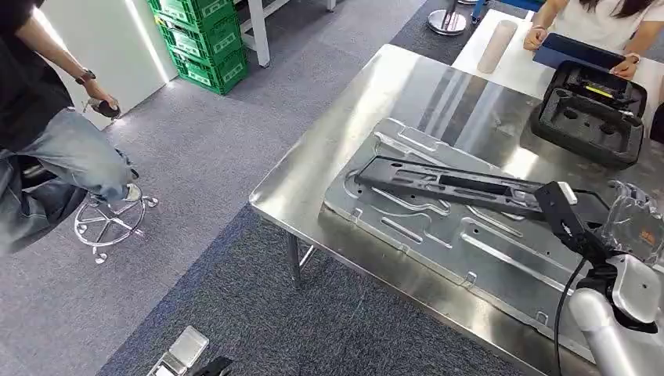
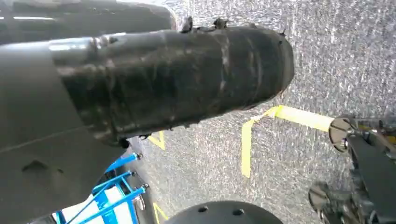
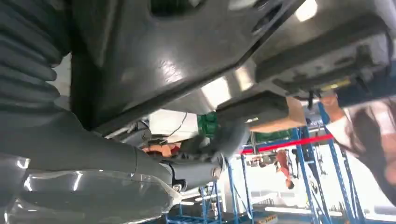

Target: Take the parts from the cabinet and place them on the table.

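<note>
Right hand (image 1: 636,223), at four o'clock in the head view, rests on the long dark part (image 1: 462,184) and the large silver part (image 1: 438,227) on the steel table (image 1: 376,94); whether its fingers grip either, I cannot tell. From the right wrist, its grey thumb (image 3: 187,163) lies under dark metal.

Workshop or factory-floor test area — grey carpet-tile floor (image 1: 196,180) with yellow tape markings (image 2: 280,116), a stainless steel work table (image 1: 376,94) carrying a large stamped metal panel (image 1: 438,227) and a long dark part (image 1: 454,184). Green plastic crates (image 1: 205,35) stacked by a white partition, blue industrial shelving racks (image 3: 322,154) in the background. A black foam-lined equipment case (image 1: 591,113) sits open on the table — people seated nearby, one on a rolling stool (image 1: 110,219).
</note>
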{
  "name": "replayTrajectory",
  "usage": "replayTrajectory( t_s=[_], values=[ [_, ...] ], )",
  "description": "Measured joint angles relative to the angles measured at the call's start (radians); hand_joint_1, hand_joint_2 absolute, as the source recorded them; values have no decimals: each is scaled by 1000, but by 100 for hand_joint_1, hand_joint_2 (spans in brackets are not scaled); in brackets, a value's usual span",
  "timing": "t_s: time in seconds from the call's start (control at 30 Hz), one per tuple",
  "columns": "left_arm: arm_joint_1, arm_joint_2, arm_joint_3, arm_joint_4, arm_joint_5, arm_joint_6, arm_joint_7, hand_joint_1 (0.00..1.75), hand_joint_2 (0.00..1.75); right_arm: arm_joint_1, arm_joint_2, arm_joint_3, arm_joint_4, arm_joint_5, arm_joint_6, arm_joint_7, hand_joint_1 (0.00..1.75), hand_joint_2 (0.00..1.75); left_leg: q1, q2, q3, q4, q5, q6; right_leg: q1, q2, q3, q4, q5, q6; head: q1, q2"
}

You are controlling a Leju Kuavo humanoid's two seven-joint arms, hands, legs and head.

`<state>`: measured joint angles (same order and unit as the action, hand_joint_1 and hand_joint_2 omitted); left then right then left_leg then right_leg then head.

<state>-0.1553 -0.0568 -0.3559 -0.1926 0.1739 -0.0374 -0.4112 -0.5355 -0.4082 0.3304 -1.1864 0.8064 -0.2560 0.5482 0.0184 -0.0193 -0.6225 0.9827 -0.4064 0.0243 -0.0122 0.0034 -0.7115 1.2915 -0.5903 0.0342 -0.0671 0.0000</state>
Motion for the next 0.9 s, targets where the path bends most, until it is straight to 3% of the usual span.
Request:
replayTrajectory(
  t_s=[0.03,0.1,0.17,0.23,0.27,0.3,0.33,0.4,0.47,0.5,0.53,0.57,0.6,0.63,0.67,0.77,0.8,0.83,0.9],
  values=[
    [1,0,0,0,0,-5,-2,0,0,0,0,0,0,0,0,0,0,0,0,0,5,0,-3,-2,0,-1,21,-64,50,-3,1,0],
    [-1,0,1,0,0,-7,-3,0,0,-6,-1,-1,0,1,0,0,0,0,-1,0,20,0,-9,-8,2,-3,103,-261,162,-15,1,0],
    [-5,0,1,0,0,-8,-3,0,0,-13,-1,-2,0,2,0,0,0,0,-4,0,19,-1,-11,-17,11,-6,137,-331,154,-27,1,0],
    [-4,0,1,0,0,-8,-3,0,0,-15,0,-2,-1,3,0,0,0,0,-2,2,19,-6,-8,-29,13,-5,140,-327,152,-30,-1,0],
    [-4,0,1,0,0,-8,-4,0,0,-15,-1,-2,-1,4,0,-1,0,0,-2,2,23,-10,-6,-36,13,-4,143,-332,157,-37,-1,0],
    [-3,0,2,0,0,-7,-7,0,0,-14,0,-2,-1,5,0,-2,0,0,-2,4,24,-3,-15,-41,3,-7,155,-349,165,-45,-3,0],
    [-4,0,3,0,0,-5,-7,0,0,-15,0,-2,-2,5,0,-4,0,0,-4,6,14,27,-39,-43,4,-7,161,-354,166,-48,-2,0],
    [-4,7,7,0,0,-5,-5,0,0,-16,1,-1,-1,5,0,-5,0,0,-4,7,-54,178,-118,-46,5,-8,163,-354,167,-53,-3,0],
    [-1,16,8,0,-1,-3,-3,0,0,-13,4,2,0,5,0,-5,0,0,-4,7,-118,315,-167,-48,7,-10,161,-352,170,-55,-3,0],
    [-1,19,8,0,-2,0,-3,0,0,-12,5,3,0,5,0,-5,0,0,-4,7,-114,310,-155,-47,8,-9,161,-351,170,-55,-3,0],
    [-1,22,8,0,-4,2,-3,0,0,-12,6,3,0,5,0,-5,0,0,-4,7,-88,263,-124,-46,8,-7,161,-348,170,-55,-3,0],
    [-2,24,8,0,-5,3,-5,0,0,-12,7,3,0,5,0,-5,0,175,-4,7,-41,178,-80,-43,8,-6,161,-345,170,-55,-3,0],
    [-4,25,8,0,-5,3,-6,0,0,-13,7,3,-1,6,5,-8,0,175,-4,7,15,78,-38,-38,8,-5,161,-341,168,-52,-3,0],
    [-6,25,9,0,-5,2,-6,0,0,-14,7,3,-1,6,20,-11,0,175,-6,5,53,7,-31,-30,9,-5,158,-335,165,-48,-3,0],
    [-7,25,10,0,-5,2,-6,0,0,-15,4,3,-1,2,41,-15,0,175,-7,5,56,-4,-32,-28,15,-1,151,-323,162,-41,-1,0],
    [-7,25,12,0,-5,-2,-8,0,0,-16,2,10,-5,-21,88,-19,0,175,-14,5,49,-2,-23,-16,8,-2,149,-331,172,-25,-2,0],
    [-7,25,12,0,-5,-3,-10,0,0,-15,0,11,-7,-29,97,-20,0,175,-3,8,46,-11,-12,-5,9,-2,143,-325,166,-20,-3,0],
    [-7,25,13,0,-5,-5,-11,0,0,-18,-2,11,-10,-36,105,-20,0,175,-2,7,40,-12,-6,0,9,-3,133,-302,135,-12,1,0],
    [-7,16,14,0,-5,-5,-11,0,0,-26,-6,11,-12,-44,109,-18,0,175,-2,7,24,-12,6,6,1,-3,79,-159,33,-2,4,0]
  ],
)
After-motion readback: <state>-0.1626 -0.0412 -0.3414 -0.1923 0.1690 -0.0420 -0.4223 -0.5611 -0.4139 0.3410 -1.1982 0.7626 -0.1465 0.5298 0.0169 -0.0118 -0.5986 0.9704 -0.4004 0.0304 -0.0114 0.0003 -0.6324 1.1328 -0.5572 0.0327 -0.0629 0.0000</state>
